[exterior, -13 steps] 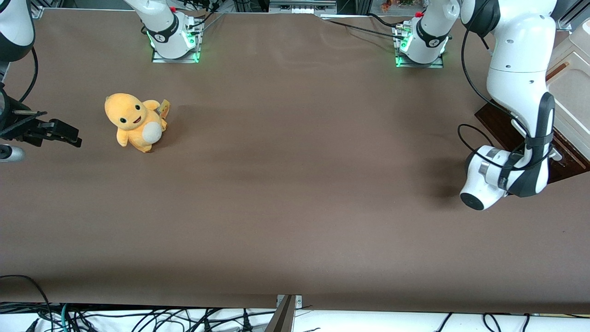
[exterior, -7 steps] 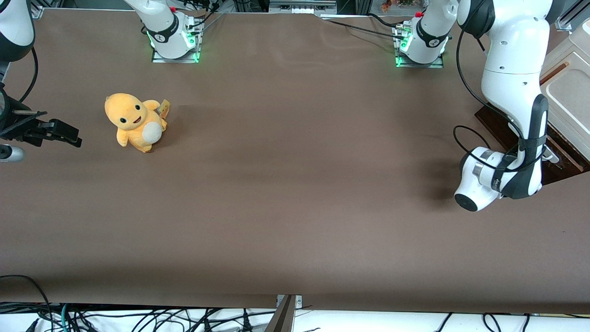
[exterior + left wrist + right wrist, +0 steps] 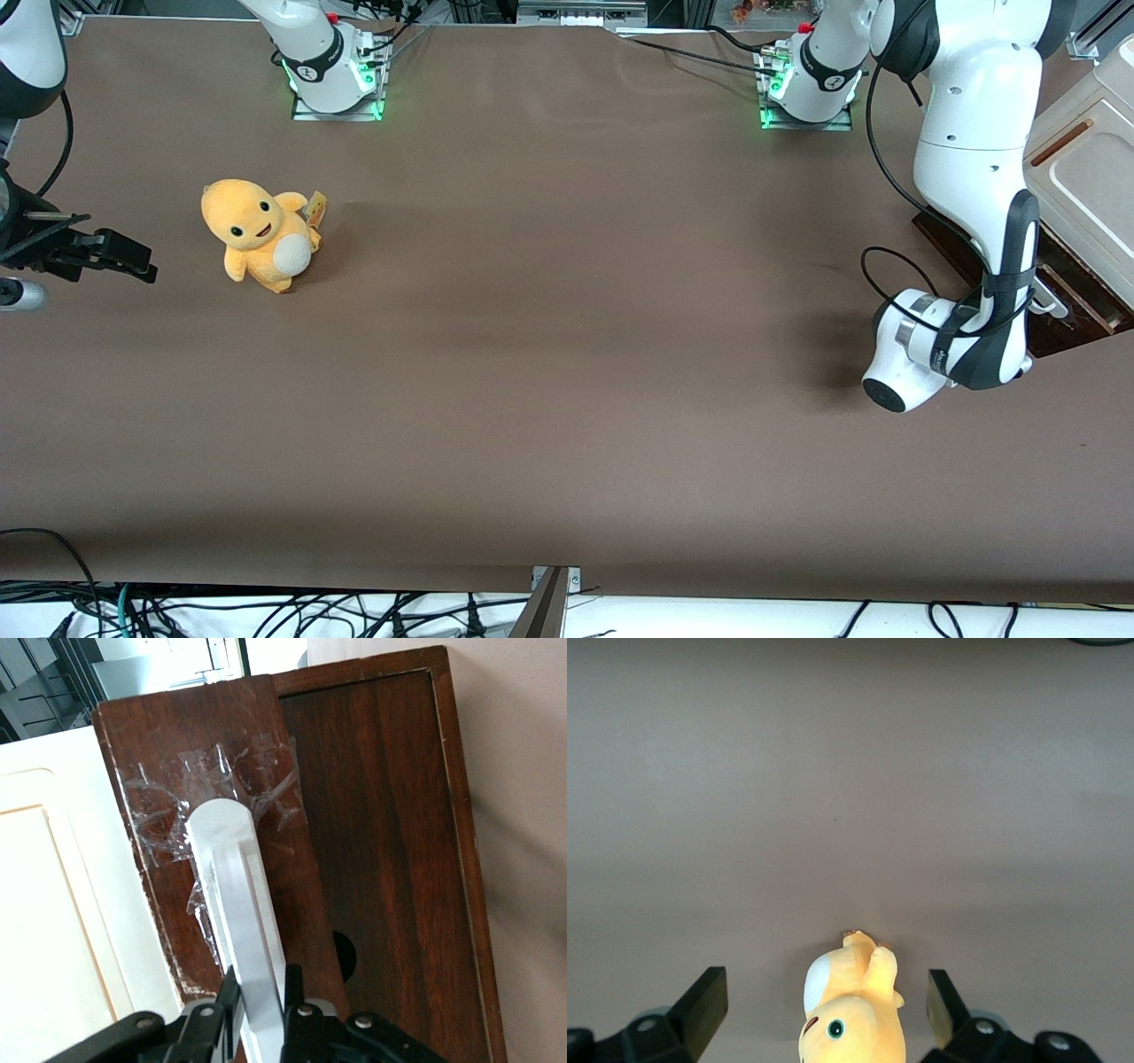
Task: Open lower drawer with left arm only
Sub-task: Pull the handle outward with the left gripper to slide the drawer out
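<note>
Orange plush toy [image 3: 260, 233] lay on brown table [image 3: 567, 399], toward parked arm's end, face to front camera. White belly, small yellow tag [image 3: 316, 207] at its side. Cream panel [image 3: 1085, 168] with orange-brown slot [image 3: 1061, 130] stood at working arm's end. Black cables [image 3: 266, 611] tangled below table's near edge.

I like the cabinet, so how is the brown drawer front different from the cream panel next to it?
The lower drawer has a glossy dark brown front; the cream panel is pale and matt. The drawer carries a long white bar handle, gripped by the left arm's gripper; the panel shows only a thin orange-brown line. Both are flat.
</note>
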`<state>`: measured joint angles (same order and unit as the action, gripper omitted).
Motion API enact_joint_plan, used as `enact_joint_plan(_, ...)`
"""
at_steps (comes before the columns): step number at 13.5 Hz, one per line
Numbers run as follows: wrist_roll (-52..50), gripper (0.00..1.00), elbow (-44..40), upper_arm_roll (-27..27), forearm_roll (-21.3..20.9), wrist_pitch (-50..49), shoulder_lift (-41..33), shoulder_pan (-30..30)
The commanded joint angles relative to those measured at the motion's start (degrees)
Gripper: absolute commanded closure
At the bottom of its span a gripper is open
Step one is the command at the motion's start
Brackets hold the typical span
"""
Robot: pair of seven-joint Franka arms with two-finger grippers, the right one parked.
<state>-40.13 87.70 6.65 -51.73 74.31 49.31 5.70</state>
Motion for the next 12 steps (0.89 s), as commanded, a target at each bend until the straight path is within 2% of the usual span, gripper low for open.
enact_joint_plan(1,3.30,1.00,-3.94,-0.15,-0.56,-0.31,1.76,1.85)
enact_joint_plan(5,3.74,1.00,-6.05,-0.15,1.46,-0.40,2.55,2.55)
enact_joint_plan(12,3.74,1.00,-7.02,-0.06,2.25,-0.40,3.08,3.44)
